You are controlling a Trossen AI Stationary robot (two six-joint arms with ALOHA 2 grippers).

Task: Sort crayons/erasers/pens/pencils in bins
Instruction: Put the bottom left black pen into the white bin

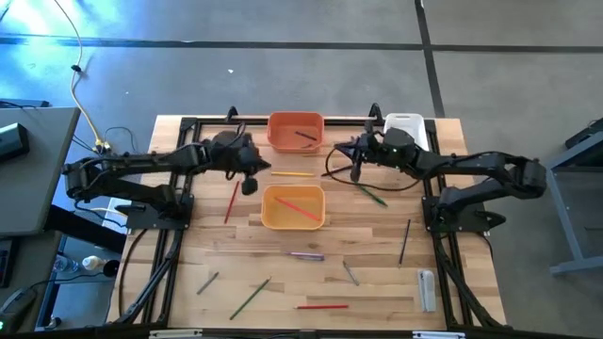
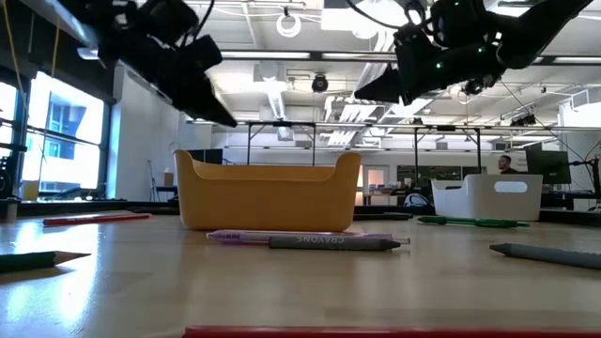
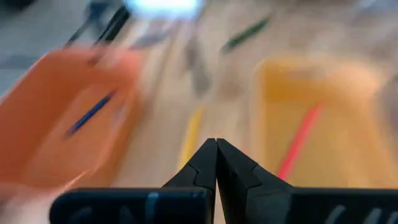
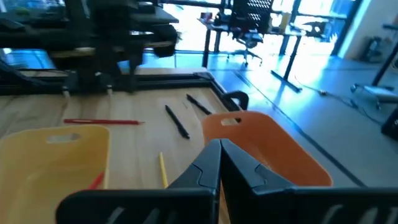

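Hovering over the far half of the table, both arms hang above the butcher-block wood top (image 1: 377,245), its pale planks running left to right. The left gripper (image 1: 250,182) sits between the orange bin (image 1: 296,132) and the yellow-orange bin (image 1: 293,207), its two dark pointed fingers pressed tip to tip with nothing between them; the left wrist view shows that clearly. The right gripper (image 1: 356,170) hangs just off the orange bin's right side, near the white bin (image 1: 405,124), and its fingers are also pinched together on nothing.

All three bins are smooth plastic tubs with rounded corners. The orange one, at the far edge, holds a couple of thin sticks lying at a slant. The yellow-orange one, nearer centre, holds a red stick (image 1: 300,208) running diagonally from far-left to near-right.

Between those two bins lies a yellow pencil (image 1: 293,173), long axis left to right. A red pencil (image 1: 232,201) lies left of the yellow-orange bin, angled toward the near-left. A green stick (image 1: 372,195) lies below the right gripper, slanting to the near-right. A black pen (image 1: 405,241) stands nearly front to back on the right. Along the near edge, another red stick (image 1: 322,306) lies left to right, and a grey crayon (image 2: 333,242) lies flat against a purple pen (image 2: 254,237), both across the table.
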